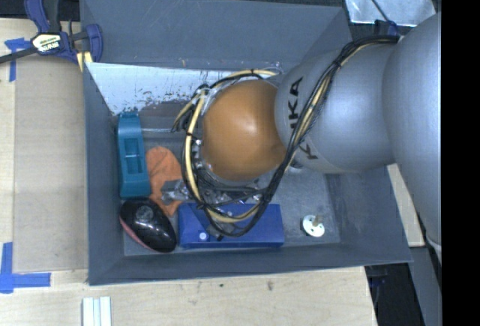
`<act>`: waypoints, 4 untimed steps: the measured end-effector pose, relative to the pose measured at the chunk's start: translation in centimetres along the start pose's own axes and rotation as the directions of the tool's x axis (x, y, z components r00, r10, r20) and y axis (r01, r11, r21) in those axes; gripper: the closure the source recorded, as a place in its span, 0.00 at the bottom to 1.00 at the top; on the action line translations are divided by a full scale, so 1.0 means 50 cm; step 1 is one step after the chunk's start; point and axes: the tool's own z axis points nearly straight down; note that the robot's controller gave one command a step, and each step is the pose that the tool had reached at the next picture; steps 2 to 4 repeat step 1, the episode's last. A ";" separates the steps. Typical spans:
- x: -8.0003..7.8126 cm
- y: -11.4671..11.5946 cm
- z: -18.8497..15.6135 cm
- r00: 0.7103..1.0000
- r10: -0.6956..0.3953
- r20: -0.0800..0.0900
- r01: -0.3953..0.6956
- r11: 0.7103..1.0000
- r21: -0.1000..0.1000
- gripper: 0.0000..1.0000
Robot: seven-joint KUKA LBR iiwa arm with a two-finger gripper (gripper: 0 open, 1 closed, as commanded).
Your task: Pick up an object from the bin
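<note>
Tool (217,197) sits low in the grey metal bin (105,189), tucked beneath the arm's rounded orange cover (238,133) and looped black and yellow cables (193,130); whether it is released or clenched cannot be told. It is right over the upper edge of a flat blue rectangular box (255,231) lying against the bin's near wall. Just left is a crumpled orange soft thing (161,165). Further left stands a teal plastic block (131,156), with a black oval mouse-shaped thing (148,225) below it. A small white round piece (313,225) lies apart on the right.
</note>
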 end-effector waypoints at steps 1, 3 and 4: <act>-0.138 -0.048 0.041 0.810 -0.587 -0.001 0.587 0.810 -0.001 1.00; -0.138 -0.048 0.041 0.810 -0.587 -0.001 0.587 0.810 -0.001 1.00; -0.138 -0.048 0.041 0.810 -0.587 -0.001 0.587 0.810 -0.001 1.00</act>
